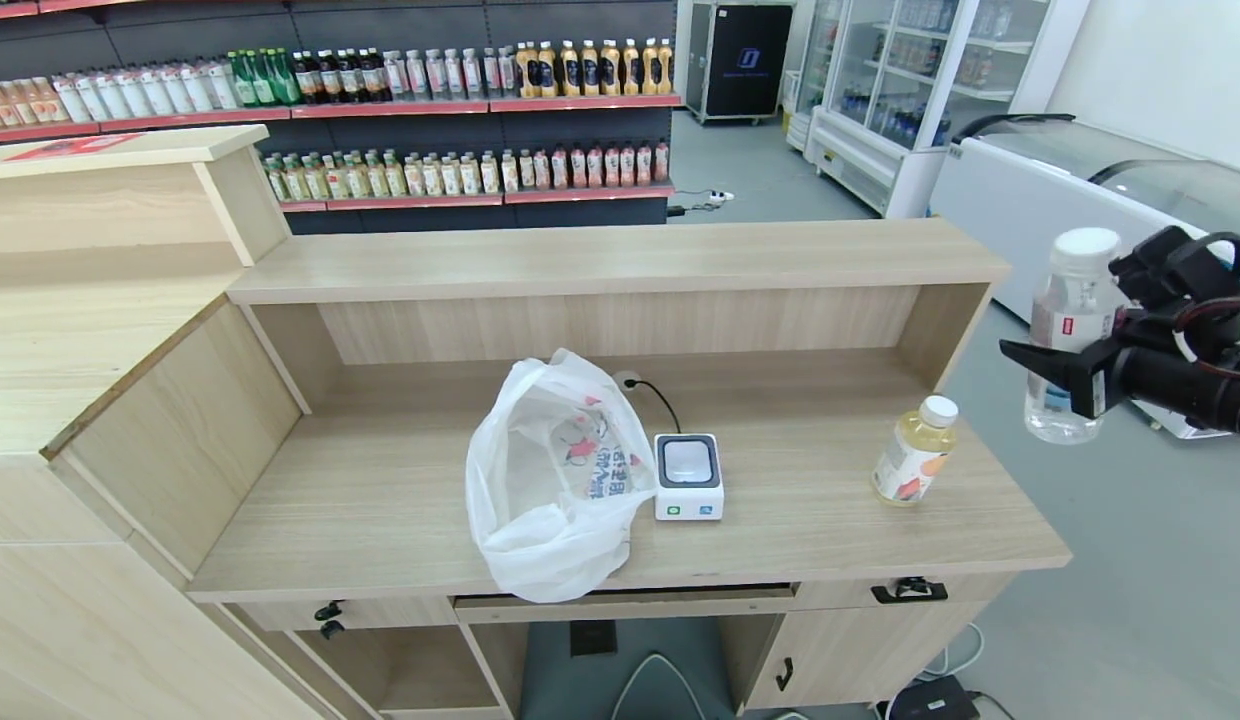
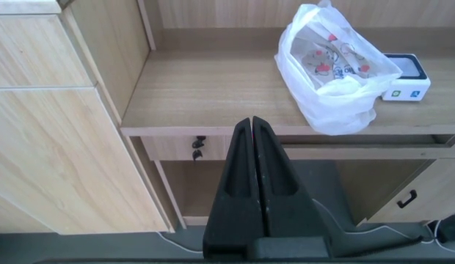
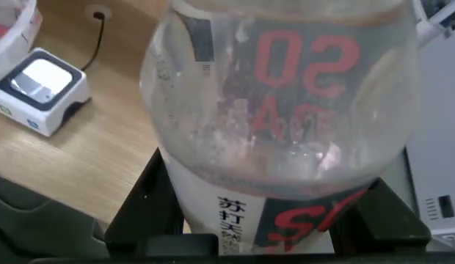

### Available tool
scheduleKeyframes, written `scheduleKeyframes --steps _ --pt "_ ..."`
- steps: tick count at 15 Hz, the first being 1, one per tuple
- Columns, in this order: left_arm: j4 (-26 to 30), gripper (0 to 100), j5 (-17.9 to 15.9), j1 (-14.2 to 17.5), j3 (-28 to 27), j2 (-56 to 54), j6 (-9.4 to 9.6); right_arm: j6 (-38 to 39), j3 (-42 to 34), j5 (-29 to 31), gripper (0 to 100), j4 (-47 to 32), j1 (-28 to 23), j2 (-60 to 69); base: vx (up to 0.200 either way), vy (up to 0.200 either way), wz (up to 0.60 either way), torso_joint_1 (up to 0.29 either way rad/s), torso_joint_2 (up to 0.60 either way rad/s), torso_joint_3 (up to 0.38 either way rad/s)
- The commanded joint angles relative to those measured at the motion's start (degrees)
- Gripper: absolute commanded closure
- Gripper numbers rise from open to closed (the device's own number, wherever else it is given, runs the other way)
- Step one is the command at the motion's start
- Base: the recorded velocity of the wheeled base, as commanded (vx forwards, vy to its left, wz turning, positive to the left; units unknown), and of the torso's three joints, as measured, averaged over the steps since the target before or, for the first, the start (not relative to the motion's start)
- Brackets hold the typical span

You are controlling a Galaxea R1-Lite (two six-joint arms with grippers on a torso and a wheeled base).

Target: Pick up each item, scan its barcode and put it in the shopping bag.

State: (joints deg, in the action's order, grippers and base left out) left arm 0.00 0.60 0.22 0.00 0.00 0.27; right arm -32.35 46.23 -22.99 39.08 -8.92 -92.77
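Head view taking in the bench [image 1: 380, 520], with the scanner [image 1: 689, 475] sitting near its middle and serving as the marker for everything else.

Finding the shopping bag [image 1: 555, 480] slumped just to the left of the scanner, touching it or very nearly. Mouth gaping wide, apparently holding no item yet, though hiding part of its inside behind folds.

Gripping the water bottle [image 1: 1072, 300] upright in the right gripper [image 1: 1065, 372], jaws clamping its lower body. Holding it well to the right of the scanner, out past the bench end and above bench height.

Leaving the juice bottle [image 1: 913, 452] standing upright on the bench to the right of the scanner, between it and the held bottle, untouched.

Hanging the left gripper [image 2: 253, 169] low before the bench front, to the left of the scanner, fingers pressed together on nothing.

Judging the task as only just starting: one item lifted, none looking scanned or bagged. Needing next to bring the water bottle's barcode across to the scanner's window, then over into the bag, then doing the same with the juice bottle.
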Motion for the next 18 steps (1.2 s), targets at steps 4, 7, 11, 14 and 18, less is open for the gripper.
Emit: scheduleKeyframes --steps 4,7,11,14,18 --pt "0.0 100 0.0 0.0 0.0 0.0 0.00 -9.5 -0.6 -0.9 100 0.7 -4.3 -2.2 0.000 0.000 0.00 0.000 0.00 0.000" --pt "0.0 100 0.0 0.0 0.0 0.0 0.00 -17.6 -0.7 -7.8 100 0.7 -6.4 -2.2 0.000 0.000 0.40 0.002 0.00 0.000" --pt "0.0 100 0.0 0.0 0.0 0.0 0.00 -27.8 -0.4 -15.9 100 1.3 -7.0 -3.0 0.000 0.000 0.60 0.002 0.00 0.002" --pt "0.0 100 0.0 0.0 0.0 0.0 0.00 -27.7 1.2 -23.1 100 0.3 -6.9 -5.7 0.000 0.000 0.40 0.006 0.00 -0.002" --pt "0.0 100 0.0 0.0 0.0 0.0 0.00 -30.8 1.2 -29.3 100 0.0 -8.4 -11.6 0.000 0.000 0.00 0.000 0.00 0.000"
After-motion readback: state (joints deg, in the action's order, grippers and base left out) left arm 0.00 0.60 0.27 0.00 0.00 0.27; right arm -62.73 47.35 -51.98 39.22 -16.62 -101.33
